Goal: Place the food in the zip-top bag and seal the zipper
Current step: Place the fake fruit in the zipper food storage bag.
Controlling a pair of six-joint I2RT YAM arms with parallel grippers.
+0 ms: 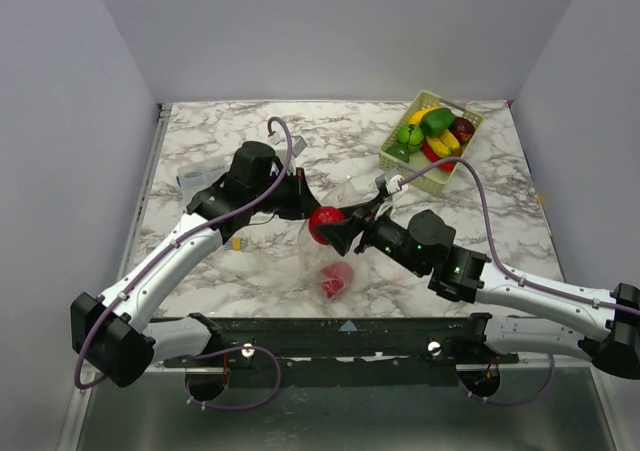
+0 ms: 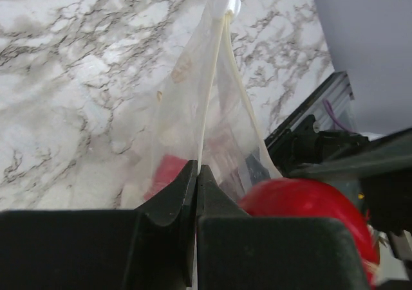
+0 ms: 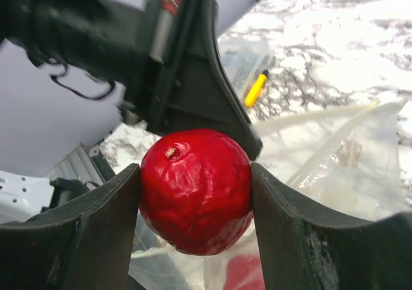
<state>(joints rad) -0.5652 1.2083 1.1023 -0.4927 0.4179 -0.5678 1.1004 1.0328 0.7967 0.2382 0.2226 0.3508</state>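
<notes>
Between the fingers of our right gripper (image 3: pixel 195 171): one red fruit (image 3: pixel 193 203), clamped. Left gripper (image 2: pixel 196 172) pinches zip-top bag (image 2: pixel 193 97) edge alongside.

Zip-top bag (image 1: pixel 322 261) is being held up at table (image 1: pixel 220 131) centre, its far edge being pinched by left gripper (image 2: pixel 196 177). One food piece (image 1: pixel 336 280) is being kept inside bag. Round fruit (image 3: pixel 195 199) is being held by right gripper (image 1: pixel 336 229) near bag's upper edge, just right of left gripper. Basket (image 1: pixel 421 100) with remaining food (image 1: pixel 432 136) is being kept at far right corner.
</notes>
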